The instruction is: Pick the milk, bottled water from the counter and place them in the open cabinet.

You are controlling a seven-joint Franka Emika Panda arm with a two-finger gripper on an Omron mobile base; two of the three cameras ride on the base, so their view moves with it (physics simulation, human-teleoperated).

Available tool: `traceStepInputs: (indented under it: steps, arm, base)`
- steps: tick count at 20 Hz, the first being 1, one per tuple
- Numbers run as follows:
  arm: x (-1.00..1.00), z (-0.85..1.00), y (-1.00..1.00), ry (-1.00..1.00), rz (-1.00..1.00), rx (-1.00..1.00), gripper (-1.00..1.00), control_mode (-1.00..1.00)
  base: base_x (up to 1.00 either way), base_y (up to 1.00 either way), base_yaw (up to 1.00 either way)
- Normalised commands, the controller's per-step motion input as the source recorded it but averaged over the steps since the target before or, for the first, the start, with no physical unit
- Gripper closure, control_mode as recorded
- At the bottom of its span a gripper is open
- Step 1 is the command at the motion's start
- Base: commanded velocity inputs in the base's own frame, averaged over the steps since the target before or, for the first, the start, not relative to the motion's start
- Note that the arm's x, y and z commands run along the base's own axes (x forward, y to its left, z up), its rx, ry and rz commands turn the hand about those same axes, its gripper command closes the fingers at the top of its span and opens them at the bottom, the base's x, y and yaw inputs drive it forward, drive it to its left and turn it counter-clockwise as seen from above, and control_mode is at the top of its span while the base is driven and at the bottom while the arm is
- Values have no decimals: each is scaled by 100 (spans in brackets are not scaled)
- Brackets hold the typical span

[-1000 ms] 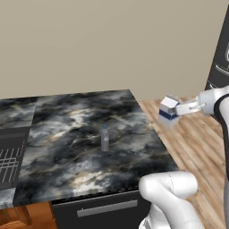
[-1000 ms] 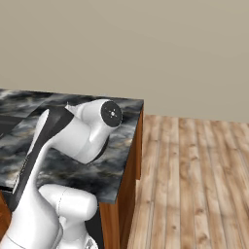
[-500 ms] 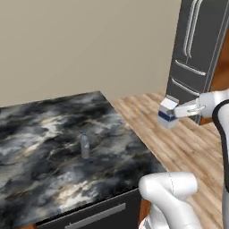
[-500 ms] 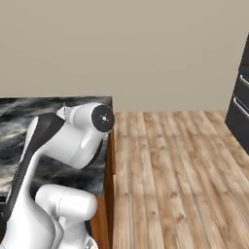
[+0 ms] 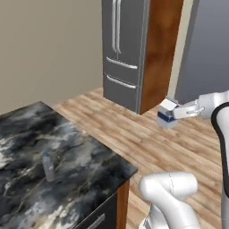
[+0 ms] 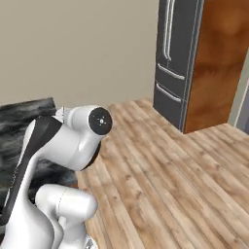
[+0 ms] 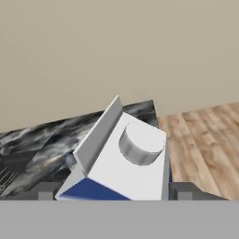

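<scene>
The milk [image 5: 167,114] is gripped in the tool [image 5: 172,113], jaws set wide on the carton's sides, held out over the wood floor [image 5: 134,134], well apart from the counter [image 5: 80,170]. The water bottle [image 5: 48,166] is seen upright on the counter nr its corner. A steel fridge [image 5: 123,49] is seen beyond w/ a brown side panel [image 5: 159,53].

No readable text, label, brand, number or sign appears anywhere. The milk [image 7: 123,163] carton shows plain white faces, a blank grey cap and an unmarked dark blue band. The bottled water [image 5: 48,166], standing on the counter [image 5: 27,143], carries no legible label. The grey refrigerator [image 5: 123,49] doors and the wooden panel [image 5: 159,49] beside it are bare of any lettering.
</scene>
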Motion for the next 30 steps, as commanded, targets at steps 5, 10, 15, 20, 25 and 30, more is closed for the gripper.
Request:
traceStepInputs:
  steps: [5,10,15,20,25,30]
  arm:
    - [0,0,0,0,0,0,100,100]
    - [0,0,0,0,0,0,100,100]
    - [0,0,0,0,0,0,100,100]
    - [0,0,0,0,0,0,100,100]
    - [0,0,0,0,0,0,100,100]
    - [0,0,0,0,0,0,100,100]
  base:
    - [-5,-11,-61]
    - [0,-13,-63]
    - [0,-12,-62]
    - [0,-10,-62]
    - [0,-8,-62]
    - [0,-7,-60]
